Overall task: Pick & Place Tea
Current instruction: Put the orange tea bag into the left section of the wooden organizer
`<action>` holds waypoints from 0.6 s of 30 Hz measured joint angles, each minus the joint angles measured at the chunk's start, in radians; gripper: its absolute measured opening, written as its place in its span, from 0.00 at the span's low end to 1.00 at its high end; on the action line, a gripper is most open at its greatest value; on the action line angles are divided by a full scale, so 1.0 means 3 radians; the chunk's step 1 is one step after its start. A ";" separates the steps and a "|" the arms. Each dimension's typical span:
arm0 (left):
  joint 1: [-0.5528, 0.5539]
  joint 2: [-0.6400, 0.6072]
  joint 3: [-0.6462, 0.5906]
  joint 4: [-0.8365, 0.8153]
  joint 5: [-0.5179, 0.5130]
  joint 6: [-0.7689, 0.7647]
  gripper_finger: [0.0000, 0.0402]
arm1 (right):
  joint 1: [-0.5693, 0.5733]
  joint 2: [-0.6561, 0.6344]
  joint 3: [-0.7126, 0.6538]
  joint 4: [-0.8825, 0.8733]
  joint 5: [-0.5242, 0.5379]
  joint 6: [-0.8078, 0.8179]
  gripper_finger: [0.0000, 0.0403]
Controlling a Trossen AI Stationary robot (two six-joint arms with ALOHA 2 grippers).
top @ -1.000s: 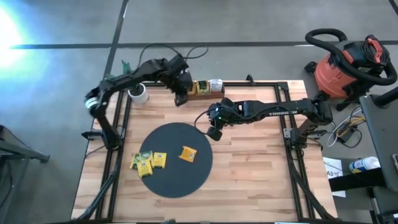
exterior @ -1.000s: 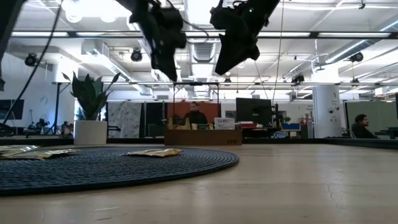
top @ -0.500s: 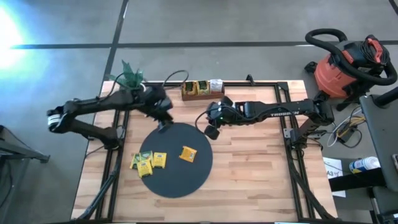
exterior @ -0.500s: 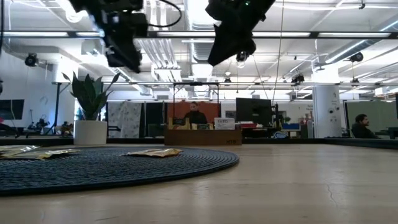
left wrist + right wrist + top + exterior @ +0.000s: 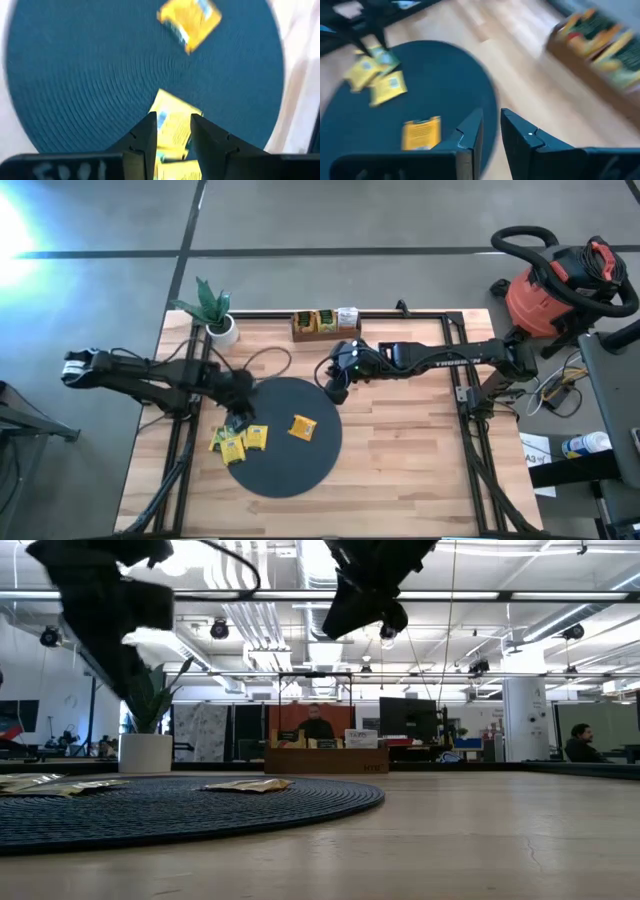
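Three yellow tea packets lie flat in a cluster on the left part of the black round mat, and an orange-yellow one lies near its middle. My left gripper hangs open above the cluster, pointing steeply down; in the left wrist view a yellow packet shows in the gap between its fingers, below them. My right gripper hovers high over the mat's far right edge, its fingers a narrow gap apart and empty. The low view shows both grippers well above the table.
A brown wooden tray with more tea packets stands at the table's far edge. A potted plant stands at the far left corner. A red shop vacuum is on the floor beyond the right side. Bare wood lies right of the mat.
My left gripper has swung from the wooden tray at the far edge toward the near left and down, rolling its wrist, and now hangs over the yellow packets on the mat. My right gripper has stayed in place with a slight turn of the wrist. The packets have not moved.
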 joint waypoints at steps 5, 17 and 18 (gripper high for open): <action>-0.0157 0.0035 -0.0215 0.0104 -0.0013 -0.0125 0.28 | 0.0084 0.0051 -0.0006 -0.0021 -0.0249 0.0415 0.18; -0.0162 0.0101 -0.0296 0.0882 -0.0021 0.0187 0.28 | 0.0547 0.0261 -0.0032 -0.0014 -0.0223 0.1098 0.17; -0.0154 0.0127 -0.0321 0.1022 -0.0023 0.0203 0.28 | 0.0559 0.0291 -0.0049 -0.0014 -0.0223 0.1149 0.17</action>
